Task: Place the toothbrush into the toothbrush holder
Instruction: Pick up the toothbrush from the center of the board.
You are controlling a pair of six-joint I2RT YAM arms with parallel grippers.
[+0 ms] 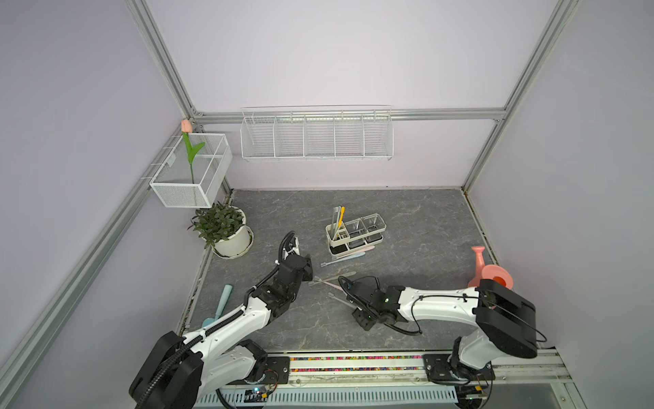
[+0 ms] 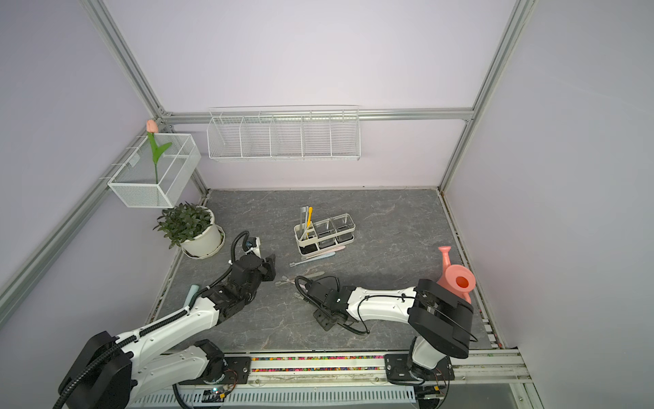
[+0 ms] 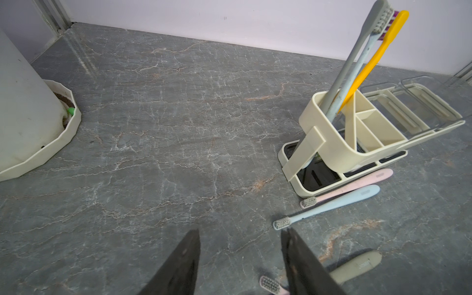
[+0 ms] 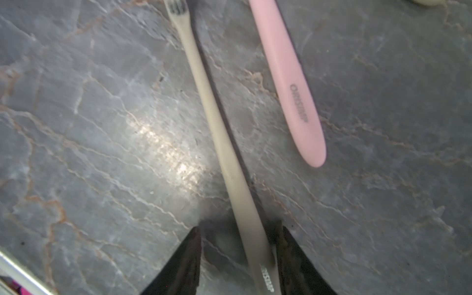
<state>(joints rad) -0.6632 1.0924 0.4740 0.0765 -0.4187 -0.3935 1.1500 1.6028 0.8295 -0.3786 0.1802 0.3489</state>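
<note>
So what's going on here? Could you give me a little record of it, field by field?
Holder: toothbrush holder, on the table, three upright toothbrushes in its divided compartment
Loose beside its base: pink toothbrush, blue toothbrush, lying flat
Right gripper: open, jaws either side of a beige toothbrush on the table
Left gripper: open, empty, above the table

"OHISIMP" on pink toothbrush (image 4: 286,76)
</note>
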